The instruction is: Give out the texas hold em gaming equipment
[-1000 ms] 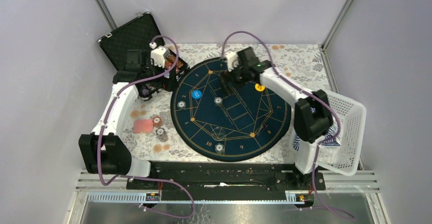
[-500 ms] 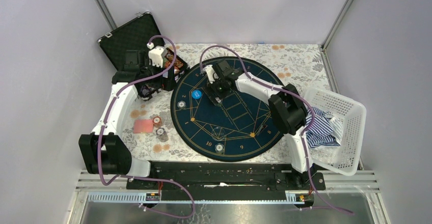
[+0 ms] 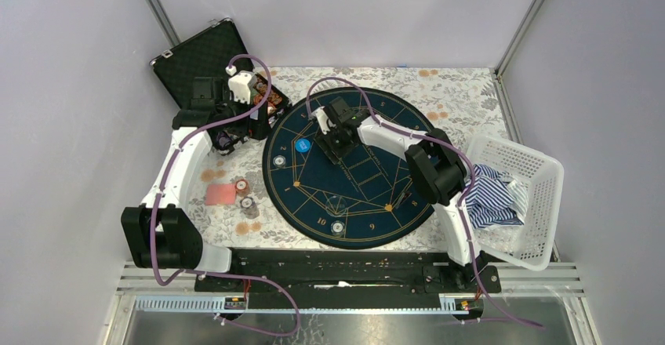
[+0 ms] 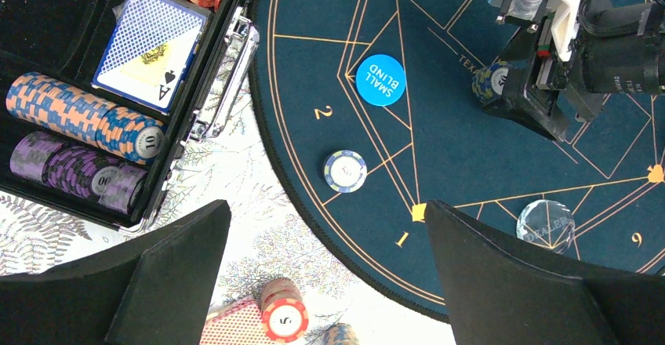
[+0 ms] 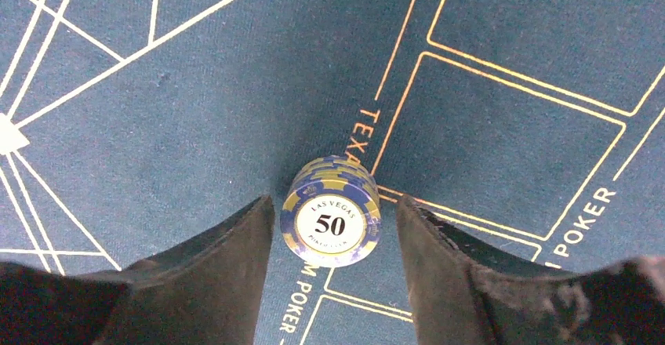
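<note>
The 50-chip stack [image 5: 331, 221] stood upright on the blue mat [image 5: 196, 125], squarely between the fingers of the right gripper [image 5: 333, 200]. The fingers were apart, with slim gaps either side and apparently no contact. The left gripper [image 4: 325, 208] gaped wide, well apart from the stack and near the black case [image 4: 47, 16]. The top view hid the stack beneath the wrist.

Blue-and-gold striped chip stack [image 5: 331, 221] on navy mat [image 5: 235, 125] with gold lines.
</note>
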Robot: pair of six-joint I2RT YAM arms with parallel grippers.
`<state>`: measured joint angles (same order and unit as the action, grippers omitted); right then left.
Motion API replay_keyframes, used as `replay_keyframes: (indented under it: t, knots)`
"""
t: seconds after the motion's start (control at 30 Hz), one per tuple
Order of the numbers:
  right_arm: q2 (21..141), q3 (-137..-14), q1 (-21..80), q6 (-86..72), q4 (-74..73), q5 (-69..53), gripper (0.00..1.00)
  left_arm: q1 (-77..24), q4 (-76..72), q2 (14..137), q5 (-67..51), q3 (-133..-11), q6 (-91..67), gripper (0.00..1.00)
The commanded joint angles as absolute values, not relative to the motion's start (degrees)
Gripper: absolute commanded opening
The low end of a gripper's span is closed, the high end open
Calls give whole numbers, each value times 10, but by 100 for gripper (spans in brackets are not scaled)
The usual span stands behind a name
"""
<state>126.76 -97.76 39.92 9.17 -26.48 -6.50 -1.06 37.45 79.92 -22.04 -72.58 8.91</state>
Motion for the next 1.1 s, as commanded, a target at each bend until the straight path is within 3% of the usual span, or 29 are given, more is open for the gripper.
replay_keyframes:
  t: [0.0,0.2,0.33,0.8,1.07]
  knots:
    - [1263,-992,406,89,-267,-48,61,-7,349,778,-220,-724,88,99]
    - [1229,-1011,394,104,-306,-56,44,-8,350,776,-226,-720,91,99]
    - [1191,-1004,339,97,-313,-88,39,-7,349,773,-240,-715,95,99]
    - [1155,-1032,122,120,-314,-100,39,-7,349,768,-253,-713,97,99]
    - [1227,-1096,89,122,-310,-88,40,-8,349,766,-260,-710,96,99]
